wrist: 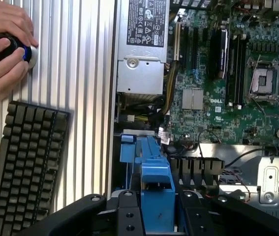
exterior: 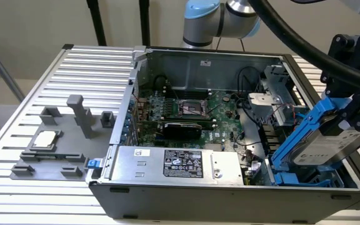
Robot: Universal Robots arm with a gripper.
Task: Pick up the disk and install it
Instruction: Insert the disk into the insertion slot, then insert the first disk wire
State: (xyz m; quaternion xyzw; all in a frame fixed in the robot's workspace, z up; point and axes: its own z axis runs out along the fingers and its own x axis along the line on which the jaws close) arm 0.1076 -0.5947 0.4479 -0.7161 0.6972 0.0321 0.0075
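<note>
The disk point(exterior: 330, 146) is a silver-grey drive with a white label in a bright blue carrier. It hangs tilted over the exterior view's right end of the open computer case point(exterior: 230, 197), its lower end down near the blue drive bay point(exterior: 296, 178). My gripper point(exterior: 354, 119) is shut on its upper part, at the case's right wall. In the wrist view the blue carrier of the disk point(wrist: 156, 187) sits clamped between the black fingers point(wrist: 128, 216) of the gripper point(wrist: 158, 219), above the bay's blue frame point(wrist: 129, 150).
Inside the case are the motherboard point(exterior: 192, 108) and a big silver box with a black label point(exterior: 180, 163). A grey fixture point(exterior: 48, 159) holding a small square chip point(exterior: 45, 139) lies on the slatted table. A keyboard point(wrist: 26, 167) and a person's hands point(wrist: 4, 44) on a knob are beside the case.
</note>
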